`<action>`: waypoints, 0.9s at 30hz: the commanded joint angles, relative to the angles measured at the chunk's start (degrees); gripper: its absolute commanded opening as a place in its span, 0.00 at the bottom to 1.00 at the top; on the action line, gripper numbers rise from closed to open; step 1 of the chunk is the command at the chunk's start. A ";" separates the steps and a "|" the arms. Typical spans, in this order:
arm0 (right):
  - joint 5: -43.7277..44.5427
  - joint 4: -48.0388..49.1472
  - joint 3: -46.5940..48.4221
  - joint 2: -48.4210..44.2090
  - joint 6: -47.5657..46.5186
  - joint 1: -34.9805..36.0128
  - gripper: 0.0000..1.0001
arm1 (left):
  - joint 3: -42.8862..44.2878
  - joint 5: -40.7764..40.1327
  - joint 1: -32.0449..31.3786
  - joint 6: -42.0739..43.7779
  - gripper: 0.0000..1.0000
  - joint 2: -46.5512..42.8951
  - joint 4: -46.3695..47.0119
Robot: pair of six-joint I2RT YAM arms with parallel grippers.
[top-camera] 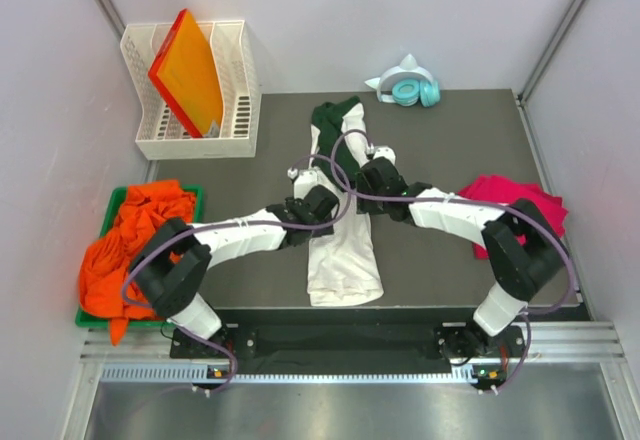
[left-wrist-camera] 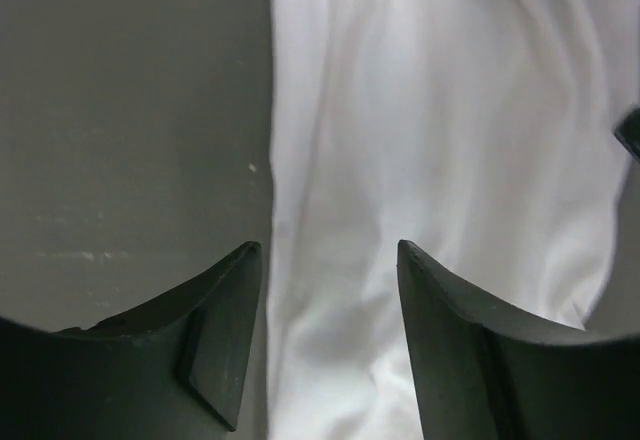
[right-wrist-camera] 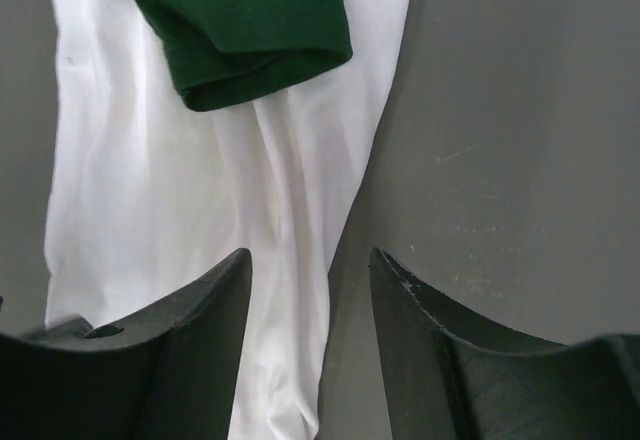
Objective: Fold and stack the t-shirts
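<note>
A white t-shirt (top-camera: 343, 255) with dark green sleeves and collar (top-camera: 335, 120) lies lengthwise down the middle of the dark mat. My left gripper (top-camera: 312, 182) hovers low at its left edge. In the left wrist view its fingers stand open (left-wrist-camera: 328, 245), straddling the border between mat and white cloth (left-wrist-camera: 430, 140). My right gripper (top-camera: 362, 172) is at the shirt's right edge. It is also open (right-wrist-camera: 310, 252), with the white side edge between its fingers and a green sleeve (right-wrist-camera: 250, 30) just ahead. Neither gripper holds anything.
A green bin (top-camera: 195, 192) heaped with orange shirts (top-camera: 130, 240) sits at the left. A folded pink shirt (top-camera: 515, 205) lies at the right, under the right arm's elbow. A white rack (top-camera: 240, 110) with an orange folder and teal headphones (top-camera: 408, 88) stand at the back.
</note>
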 commanded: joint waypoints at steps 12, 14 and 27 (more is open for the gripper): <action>-1.36 -0.34 12.61 12.91 0.24 -3.23 0.24 | 10.70 13.69 8.49 7.06 0.00 16.73 6.91; -1.62 -0.61 12.97 13.79 0.42 -4.10 0.23 | 11.58 13.96 8.58 7.24 0.00 17.88 6.39; -2.94 -0.70 11.39 15.20 1.47 -7.45 0.23 | 7.99 8.34 9.90 6.46 0.00 13.33 -1.17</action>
